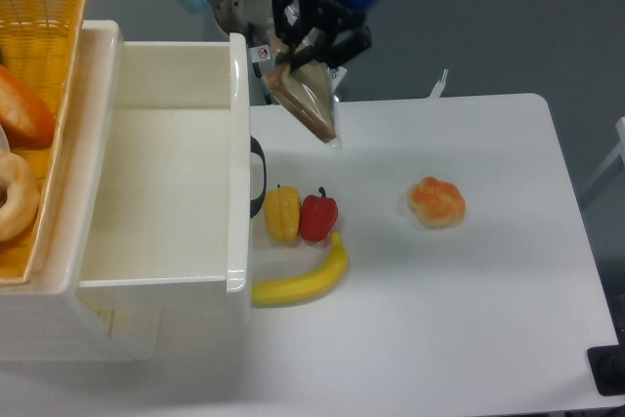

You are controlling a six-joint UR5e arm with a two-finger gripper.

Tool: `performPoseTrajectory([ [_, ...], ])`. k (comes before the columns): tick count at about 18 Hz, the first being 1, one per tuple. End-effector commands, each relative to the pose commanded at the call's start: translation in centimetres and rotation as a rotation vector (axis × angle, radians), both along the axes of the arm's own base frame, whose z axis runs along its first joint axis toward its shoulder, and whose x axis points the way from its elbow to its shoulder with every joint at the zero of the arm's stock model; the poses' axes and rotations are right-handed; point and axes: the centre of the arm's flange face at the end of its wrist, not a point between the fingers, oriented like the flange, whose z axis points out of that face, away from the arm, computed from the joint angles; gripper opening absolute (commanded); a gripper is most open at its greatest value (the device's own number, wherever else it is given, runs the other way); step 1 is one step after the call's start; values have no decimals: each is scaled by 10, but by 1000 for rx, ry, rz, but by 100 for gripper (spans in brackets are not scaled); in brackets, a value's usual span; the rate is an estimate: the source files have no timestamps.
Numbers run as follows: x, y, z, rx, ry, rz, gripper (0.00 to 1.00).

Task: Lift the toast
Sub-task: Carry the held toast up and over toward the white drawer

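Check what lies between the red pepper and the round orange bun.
Nothing: bare white table separates the red pepper from the round orange bun in the fixed camera.

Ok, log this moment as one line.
gripper: shut on toast | toast: lifted off table, tilted | bun: on table

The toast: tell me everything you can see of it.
The toast is a flat brown slice with a darker crust edge, wrapped in glossy clear film that catches the light. It hangs tilted in the air, its upper end clamped in the gripper and its lower end pointing down and to the right, above the back edge of the white table beside the cream drawer box. Nothing but the gripper touches it; its upper part is hidden by the fingers.
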Motion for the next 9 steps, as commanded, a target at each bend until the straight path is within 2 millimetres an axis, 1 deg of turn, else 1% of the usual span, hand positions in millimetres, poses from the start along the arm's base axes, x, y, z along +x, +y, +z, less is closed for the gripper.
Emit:
performPoseTrajectory([
  [4, 12, 10, 0, 0, -1, -27, 10],
  [9, 28, 22, 8, 14, 12, -57, 10],
])
